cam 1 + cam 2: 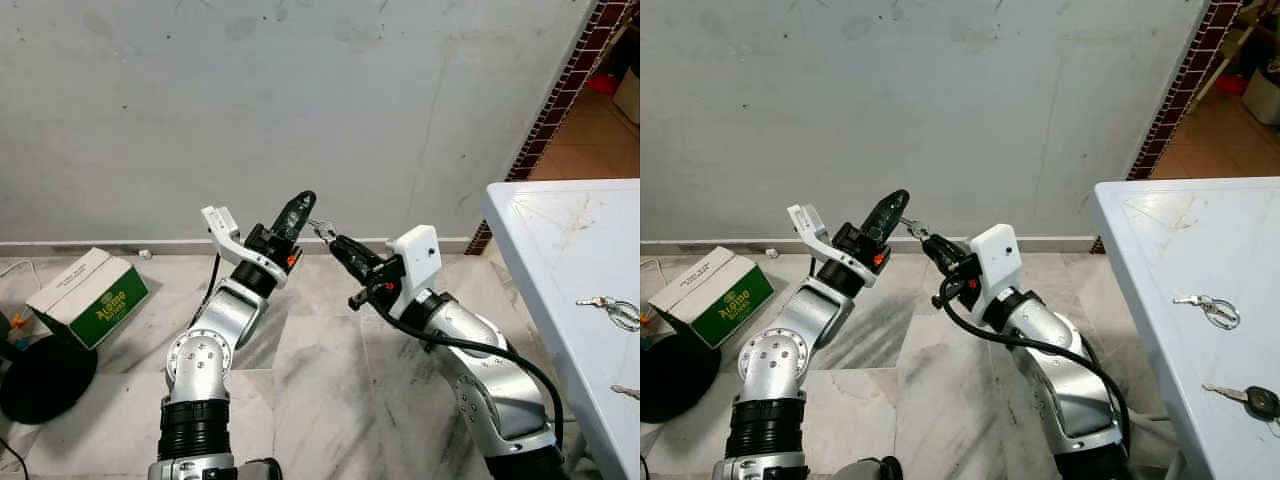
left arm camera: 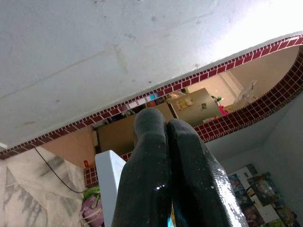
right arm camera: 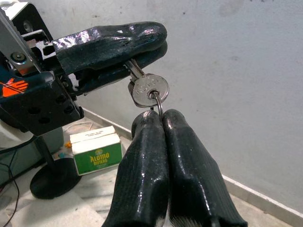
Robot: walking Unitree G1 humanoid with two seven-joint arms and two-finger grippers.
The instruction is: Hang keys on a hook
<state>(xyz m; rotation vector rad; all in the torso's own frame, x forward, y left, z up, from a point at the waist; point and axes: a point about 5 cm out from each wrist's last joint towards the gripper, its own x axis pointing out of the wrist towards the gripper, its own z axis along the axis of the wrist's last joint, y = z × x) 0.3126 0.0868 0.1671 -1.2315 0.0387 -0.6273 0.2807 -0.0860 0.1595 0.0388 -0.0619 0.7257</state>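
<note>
Both tools pinching one key [image 3: 149, 90] mid-air: left tool [image 3: 142, 40] clamping the blade, right tool [image 3: 158, 118] gripping its ring at 6 o'clock.

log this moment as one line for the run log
phase: handover in air | left gripper: shut on key | right gripper: shut on key ring | spare keys: on table

Key [image 3: 149, 90] blade hidden inside left tool [image 3: 142, 40].
</note>
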